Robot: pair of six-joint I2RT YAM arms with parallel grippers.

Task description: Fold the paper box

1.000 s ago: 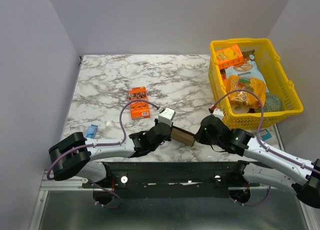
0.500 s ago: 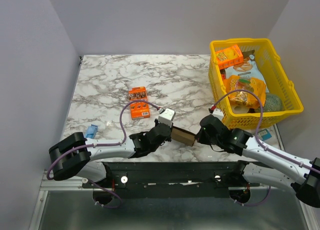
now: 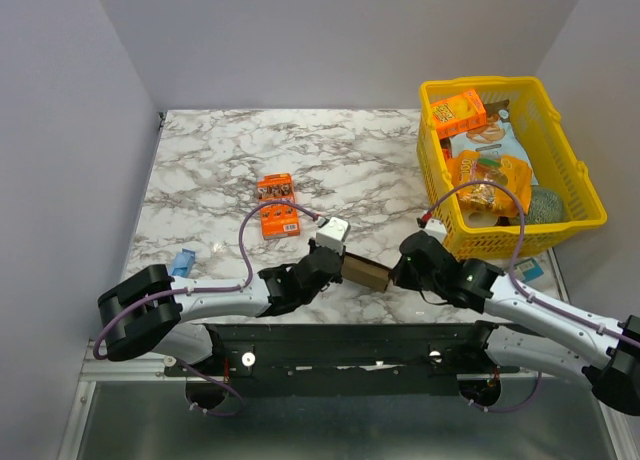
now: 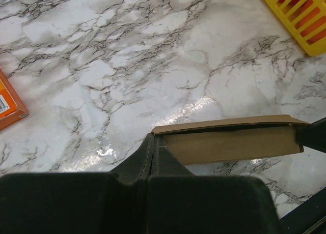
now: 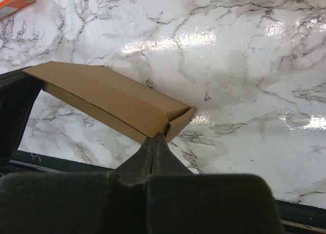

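A small brown paper box (image 3: pixel 366 273) is held between my two grippers, just above the table near its front edge. My left gripper (image 3: pixel 336 267) is shut on the box's left end; in the left wrist view (image 4: pixel 154 137) the box (image 4: pixel 229 142) stretches away to the right, its lid closed down. My right gripper (image 3: pixel 396 274) is shut on the box's right end; in the right wrist view (image 5: pixel 162 133) it pinches the near corner of the box (image 5: pixel 109 101), where the lid meets a side flap.
One orange packet lies on the marble table (image 3: pixel 330 150) behind the left arm. A yellow basket (image 3: pixel 575 195) of snacks stands at the back right. A small blue object (image 3: pixel 182 262) lies at the left front edge.
Almost nothing. Both grippers keep their hold on the box; the right arm has shifted very slightly.
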